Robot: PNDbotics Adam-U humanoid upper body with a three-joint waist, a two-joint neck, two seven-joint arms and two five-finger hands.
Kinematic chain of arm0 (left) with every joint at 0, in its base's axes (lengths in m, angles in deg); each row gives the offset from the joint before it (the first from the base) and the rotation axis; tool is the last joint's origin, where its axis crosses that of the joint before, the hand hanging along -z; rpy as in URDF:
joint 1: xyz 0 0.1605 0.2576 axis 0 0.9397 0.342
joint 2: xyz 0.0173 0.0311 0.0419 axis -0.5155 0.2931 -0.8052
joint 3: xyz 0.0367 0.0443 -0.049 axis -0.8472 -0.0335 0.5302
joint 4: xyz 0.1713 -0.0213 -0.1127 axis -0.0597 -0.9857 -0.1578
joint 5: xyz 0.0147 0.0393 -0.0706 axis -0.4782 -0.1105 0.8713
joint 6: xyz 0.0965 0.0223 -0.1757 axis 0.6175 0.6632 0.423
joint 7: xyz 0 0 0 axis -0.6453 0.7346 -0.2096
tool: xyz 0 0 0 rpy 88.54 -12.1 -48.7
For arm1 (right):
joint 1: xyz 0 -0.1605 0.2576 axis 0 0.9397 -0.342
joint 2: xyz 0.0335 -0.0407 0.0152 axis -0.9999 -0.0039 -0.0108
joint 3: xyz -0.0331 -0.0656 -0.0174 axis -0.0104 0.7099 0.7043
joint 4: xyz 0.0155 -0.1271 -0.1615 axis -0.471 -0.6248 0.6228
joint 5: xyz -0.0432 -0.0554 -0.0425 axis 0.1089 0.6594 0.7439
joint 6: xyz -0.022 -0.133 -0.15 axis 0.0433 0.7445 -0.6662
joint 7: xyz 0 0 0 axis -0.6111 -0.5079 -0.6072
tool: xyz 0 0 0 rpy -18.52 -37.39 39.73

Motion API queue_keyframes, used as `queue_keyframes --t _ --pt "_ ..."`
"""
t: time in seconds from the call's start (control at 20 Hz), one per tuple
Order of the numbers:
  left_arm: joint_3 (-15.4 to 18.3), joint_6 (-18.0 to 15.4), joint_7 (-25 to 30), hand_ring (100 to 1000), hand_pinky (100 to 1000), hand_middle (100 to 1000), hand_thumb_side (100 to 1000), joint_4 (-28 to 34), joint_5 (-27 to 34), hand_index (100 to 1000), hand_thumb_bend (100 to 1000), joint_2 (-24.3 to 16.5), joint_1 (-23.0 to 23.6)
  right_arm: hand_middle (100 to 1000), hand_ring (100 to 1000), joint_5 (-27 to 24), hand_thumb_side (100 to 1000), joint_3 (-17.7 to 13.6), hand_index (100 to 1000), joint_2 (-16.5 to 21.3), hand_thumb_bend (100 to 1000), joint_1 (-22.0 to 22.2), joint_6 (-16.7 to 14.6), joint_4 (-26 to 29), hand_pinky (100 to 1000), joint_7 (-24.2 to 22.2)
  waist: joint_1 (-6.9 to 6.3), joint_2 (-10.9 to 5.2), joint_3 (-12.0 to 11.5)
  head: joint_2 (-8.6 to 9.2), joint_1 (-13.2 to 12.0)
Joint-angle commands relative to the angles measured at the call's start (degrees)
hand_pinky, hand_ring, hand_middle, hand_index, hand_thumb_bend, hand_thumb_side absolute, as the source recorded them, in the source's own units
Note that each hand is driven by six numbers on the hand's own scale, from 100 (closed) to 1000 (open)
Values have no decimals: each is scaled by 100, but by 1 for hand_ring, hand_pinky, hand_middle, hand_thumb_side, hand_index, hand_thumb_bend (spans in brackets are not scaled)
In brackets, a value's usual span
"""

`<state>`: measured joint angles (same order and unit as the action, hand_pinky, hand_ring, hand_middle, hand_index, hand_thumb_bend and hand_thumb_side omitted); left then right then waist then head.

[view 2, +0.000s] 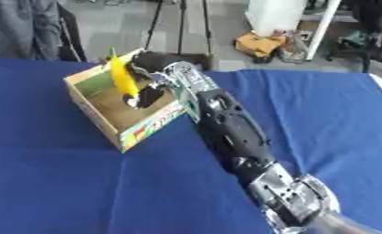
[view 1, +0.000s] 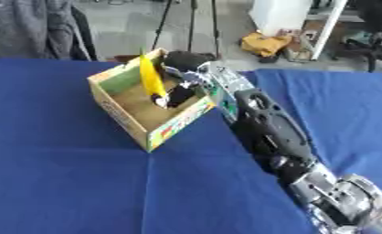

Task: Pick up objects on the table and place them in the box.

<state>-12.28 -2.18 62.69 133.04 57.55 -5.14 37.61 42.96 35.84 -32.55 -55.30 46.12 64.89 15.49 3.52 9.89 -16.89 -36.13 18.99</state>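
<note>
An open cardboard box [view 1: 127, 117] with a printed front stands on the blue tablecloth, left of centre. My right arm reaches in from the lower right, and my right hand [view 1: 181, 93] is inside the box with its fingers curled round the lower end of a long yellow object [view 1: 151, 77]. That object stands nearly upright, its tip rising above the box's far rim. My left hand does not show in either view.
The blue cloth [view 1: 66, 183] covers the whole table. Beyond the far edge are a grey garment on a chair [view 1: 34, 27], tripod legs [view 1: 186, 27], an orange-yellow bag [view 1: 264, 44] and a white upright panel [view 2: 278, 16].
</note>
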Motion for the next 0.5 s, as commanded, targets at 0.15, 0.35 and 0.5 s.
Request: queue_keyframes --t 0.15,0.35,0.5 --pt "-5 6 20 609 591 663 1000 121 25 719 584 -20 -94 666 700 310 550 -112 781 -15 206 -79 133 -152 663 104 -42 -59 14 119 60" --pt "-12 10 16 609 590 662 1000 115 24 719 586 -27 -96 797 778 566 659 -130 870 -34 451 -29 317 -164 702 356 -38 -45 50 137 73" --pt "-19 13 22 608 590 662 1000 117 19 719 586 -43 -104 861 823 838 733 -146 904 -41 547 2 569 -143 731 730 -44 -40 73 192 69"
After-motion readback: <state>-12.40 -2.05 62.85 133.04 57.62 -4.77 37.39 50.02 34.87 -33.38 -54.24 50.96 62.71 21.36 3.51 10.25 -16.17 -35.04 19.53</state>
